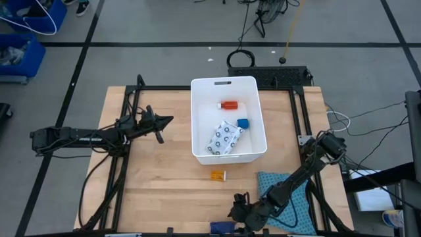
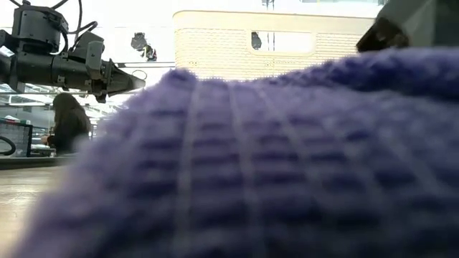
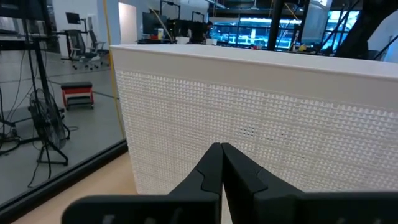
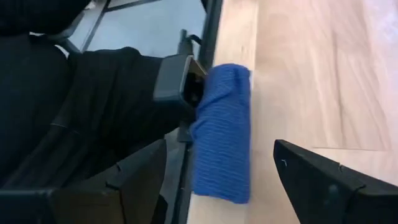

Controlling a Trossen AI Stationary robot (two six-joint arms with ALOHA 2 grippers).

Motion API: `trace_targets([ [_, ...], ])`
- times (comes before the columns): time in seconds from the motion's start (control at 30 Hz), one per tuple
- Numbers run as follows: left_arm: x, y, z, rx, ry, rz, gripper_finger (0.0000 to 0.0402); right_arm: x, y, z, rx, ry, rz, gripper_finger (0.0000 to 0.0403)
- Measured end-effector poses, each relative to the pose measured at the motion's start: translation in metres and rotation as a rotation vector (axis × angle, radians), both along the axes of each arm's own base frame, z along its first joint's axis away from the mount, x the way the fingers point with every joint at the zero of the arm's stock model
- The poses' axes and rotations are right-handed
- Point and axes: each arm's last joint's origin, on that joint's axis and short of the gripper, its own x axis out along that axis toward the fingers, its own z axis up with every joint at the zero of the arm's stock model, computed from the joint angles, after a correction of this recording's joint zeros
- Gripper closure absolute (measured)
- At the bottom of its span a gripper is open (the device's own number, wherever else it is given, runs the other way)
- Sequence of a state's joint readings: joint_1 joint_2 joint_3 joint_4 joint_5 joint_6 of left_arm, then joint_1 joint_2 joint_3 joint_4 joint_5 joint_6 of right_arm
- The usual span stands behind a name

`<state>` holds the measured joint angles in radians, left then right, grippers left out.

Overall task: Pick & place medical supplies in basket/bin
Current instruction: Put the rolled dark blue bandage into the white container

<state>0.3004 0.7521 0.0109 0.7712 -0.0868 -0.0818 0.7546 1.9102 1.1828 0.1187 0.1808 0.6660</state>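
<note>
Right gripper (image 4: 217, 180), jaws spread, straddles the blue roll (image 4: 222, 130) at the worktop's near edge, ready to grip; left gripper (image 3: 222, 163) waits shut beside the bin (image 1: 197, 118).

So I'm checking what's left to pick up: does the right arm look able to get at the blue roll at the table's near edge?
Probably yes. The right gripper is open with the blue roll lying between its fingers' line. The roll sits against a dark camera mount at the table edge, which may crowd one finger.
</note>
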Motion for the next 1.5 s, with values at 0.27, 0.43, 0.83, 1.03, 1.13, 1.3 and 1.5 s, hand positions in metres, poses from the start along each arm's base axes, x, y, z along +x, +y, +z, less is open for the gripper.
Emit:
trace_targets([
  [0.27,-0.001,0.001,0.002,0.039,-0.010,0.013,0.0394,-0.003,0.008,-0.002,-0.032,-0.068,-0.031,0.0112],
  [0.43,-0.001,0.003,0.001,0.036,0.000,0.018,0.0394,0.003,0.013,-0.027,-0.086,-0.043,0.001,0.0112],
  [0.83,-0.001,0.003,0.001,0.031,-0.004,-0.006,0.0394,0.016,0.030,-0.041,-0.145,0.063,0.073,0.0112],
  [1.03,-0.001,0.003,0.001,0.028,-0.003,-0.009,0.0394,0.017,0.031,-0.046,-0.142,0.069,0.067,0.0114],
  [1.13,-0.001,0.003,0.001,0.027,0.001,-0.009,0.0394,0.017,0.031,-0.045,-0.150,0.063,0.061,0.0125],
  [1.3,-0.001,0.003,0.001,0.028,0.000,-0.009,0.0394,0.019,0.027,-0.045,-0.154,0.070,0.070,0.0171],
  [1.5,-0.001,0.003,0.001,0.030,0.002,-0.009,0.0394,0.025,0.022,-0.044,-0.111,0.093,0.092,0.0263],
])
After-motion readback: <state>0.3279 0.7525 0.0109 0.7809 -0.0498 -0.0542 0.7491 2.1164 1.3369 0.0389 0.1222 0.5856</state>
